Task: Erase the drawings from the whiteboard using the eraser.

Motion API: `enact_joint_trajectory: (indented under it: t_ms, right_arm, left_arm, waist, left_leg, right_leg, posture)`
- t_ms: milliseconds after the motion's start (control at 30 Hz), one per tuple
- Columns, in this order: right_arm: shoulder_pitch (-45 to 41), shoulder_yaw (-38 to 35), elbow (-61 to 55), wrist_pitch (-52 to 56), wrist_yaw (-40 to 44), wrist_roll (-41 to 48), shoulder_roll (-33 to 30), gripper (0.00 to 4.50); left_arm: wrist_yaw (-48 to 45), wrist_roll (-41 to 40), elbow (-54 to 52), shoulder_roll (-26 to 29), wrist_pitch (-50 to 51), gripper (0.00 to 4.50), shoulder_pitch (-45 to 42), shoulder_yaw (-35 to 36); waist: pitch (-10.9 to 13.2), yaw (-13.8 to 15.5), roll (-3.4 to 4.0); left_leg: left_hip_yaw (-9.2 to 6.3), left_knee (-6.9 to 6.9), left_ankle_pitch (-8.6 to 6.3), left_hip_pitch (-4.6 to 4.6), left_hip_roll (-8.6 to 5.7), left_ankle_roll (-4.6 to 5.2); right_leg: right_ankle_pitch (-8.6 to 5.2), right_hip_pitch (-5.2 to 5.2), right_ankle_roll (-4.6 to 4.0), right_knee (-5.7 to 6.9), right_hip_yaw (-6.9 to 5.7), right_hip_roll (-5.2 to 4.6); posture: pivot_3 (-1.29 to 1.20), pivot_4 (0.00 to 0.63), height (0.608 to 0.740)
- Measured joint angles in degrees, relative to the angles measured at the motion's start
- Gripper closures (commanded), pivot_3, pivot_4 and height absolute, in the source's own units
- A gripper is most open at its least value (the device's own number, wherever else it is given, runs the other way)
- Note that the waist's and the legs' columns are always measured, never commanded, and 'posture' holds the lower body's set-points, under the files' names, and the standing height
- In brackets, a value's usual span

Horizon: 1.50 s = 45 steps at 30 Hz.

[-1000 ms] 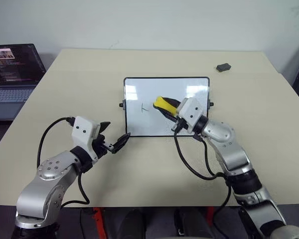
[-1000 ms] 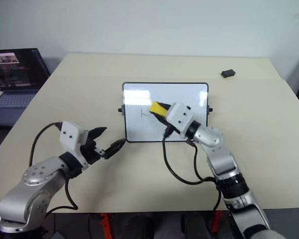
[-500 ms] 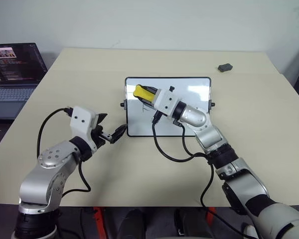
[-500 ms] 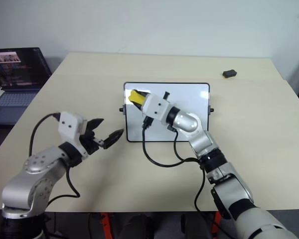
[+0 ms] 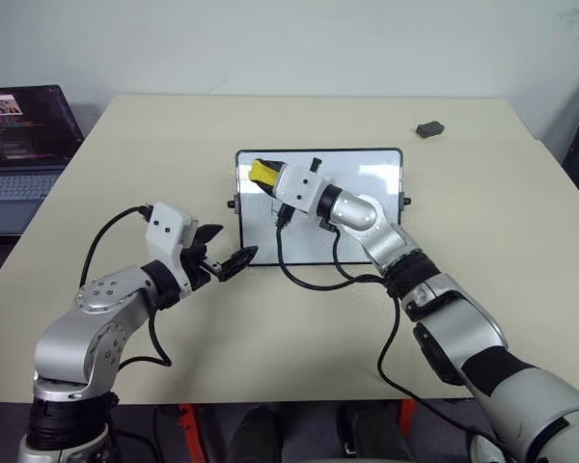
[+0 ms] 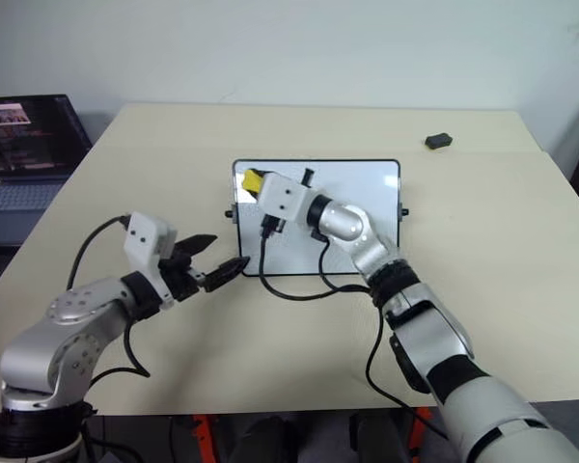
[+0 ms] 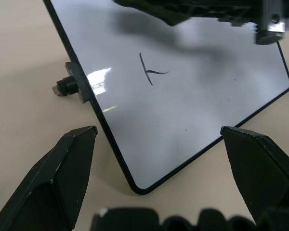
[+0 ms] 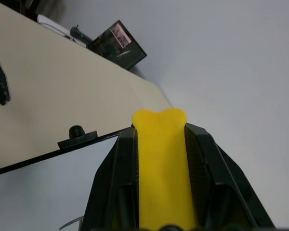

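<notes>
The right claw (image 5: 261, 175) is clamping tight on the yellow eraser (image 5: 263, 173), holding it over the whiteboard's (image 5: 367, 207) 10 o'clock corner. The whiteboard is standing mid-tabletop (image 5: 154, 145), one thin drawing (image 7: 151, 72) showing on it. The left claw (image 5: 230, 249) is hanging spread wide and empty by the board's 7 o'clock corner.

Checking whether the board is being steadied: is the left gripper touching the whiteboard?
Apart. The left wrist view shows the left gripper open, with bare table between the left fingertip and the whiteboard frame at its near corner.
</notes>
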Motion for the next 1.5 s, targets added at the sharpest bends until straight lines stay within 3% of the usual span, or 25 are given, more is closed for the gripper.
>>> enact_joint_trajectory:
  t_ms: [167, 467, 700, 933, 1133, 1200, 1500]
  right_arm:
    - [-0.8, 0.8, 7.3, 1.5, 0.3, -1.1, 2.0, 3.51]
    - [1.2, 1.5, 6.4, 4.1, 6.2, -1.8, 1.4, 3.51]
    - [6.8, 3.4, 2.8, 6.6, 11.1, -1.8, 0.0, 3.51]
    - [7.8, 2.4, -5.2, 11.6, 13.6, -0.1, -1.5, 3.51]
    - [7.3, -0.4, -16.5, 15.1, 13.7, 2.8, -1.9, 3.51]
    - [5.8, -0.5, -14.9, 14.8, 11.0, 2.7, -1.5, 3.51]
    - [0.0, -2.5, 0.8, 6.8, 1.0, 1.3, -4.0, 3.51]
  left_arm:
    - [0.0, 0.0, -0.2, 0.0, 0.2, 0.00, -0.1, -0.4]
    - [-0.1, 0.0, -0.5, 0.3, 0.3, 0.00, -0.2, -0.4]
    - [-0.1, 0.0, -0.5, 0.3, 0.2, 0.00, -0.5, -0.5]
    - [-1.1, 0.1, -0.4, 0.6, -0.1, 0.00, -0.6, -0.6]
    - [-1.5, 0.4, 0.2, 0.9, -1.1, 0.00, -0.1, -0.6]
    - [-2.1, 0.4, 0.2, 1.3, -1.4, 0.00, 0.5, -0.6]
    - [-2.8, 0.8, 0.0, 1.4, -2.7, 0.00, 2.6, -0.6]
  waist:
    - [0.0, -0.2, 0.00]
    - [-0.2, -0.2, -0.16]
    - [-0.2, -0.2, -0.06]
    - [-0.1, -0.1, -0.05]
    - [-0.1, -0.4, -0.06]
    - [-0.2, -0.5, -0.08]
    - [-0.2, -0.3, -0.08]
  left_leg:
    - [0.01, 0.00, 0.02, -0.01, 0.00, -0.03]
    - [-0.03, 0.06, 0.00, 0.28, -0.02, 0.04]
    - [-0.17, -0.07, 0.01, 2.10, -0.03, 0.11]
    - [-0.19, -0.10, 0.10, 1.73, -0.05, 0.17]
    - [-0.15, -0.13, 0.12, 0.33, 0.02, -0.02]
    - [-0.08, -0.08, 0.16, -0.18, 0.01, -0.08]
    - [-0.04, -0.06, 0.08, -0.11, -0.03, 0.08]
  right_leg:
    - [0.00, 0.00, 0.00, 0.01, 0.02, 0.00]
    - [0.01, 0.13, -0.02, 0.41, 0.02, 0.00]
    - [-0.02, 2.10, -0.03, -0.01, -0.05, 0.05]
    - [0.05, 1.72, -0.01, 0.00, -0.04, 0.04]
    - [0.06, 0.31, -0.01, -0.04, -0.04, 0.03]
    - [0.07, -0.21, -0.02, 0.00, 0.00, 0.02]
    - [0.07, -0.10, -0.03, 0.01, -0.01, -0.03]
  posture:
    - [0.00, 0.150, 0.740]
    - [0.00, 0.150, 0.740]
    - [0.00, 0.150, 0.740]
    - [0.00, 0.150, 0.740]
    - [0.00, 0.150, 0.740]
    - [0.00, 0.150, 0.740]
    - [0.00, 0.150, 0.740]
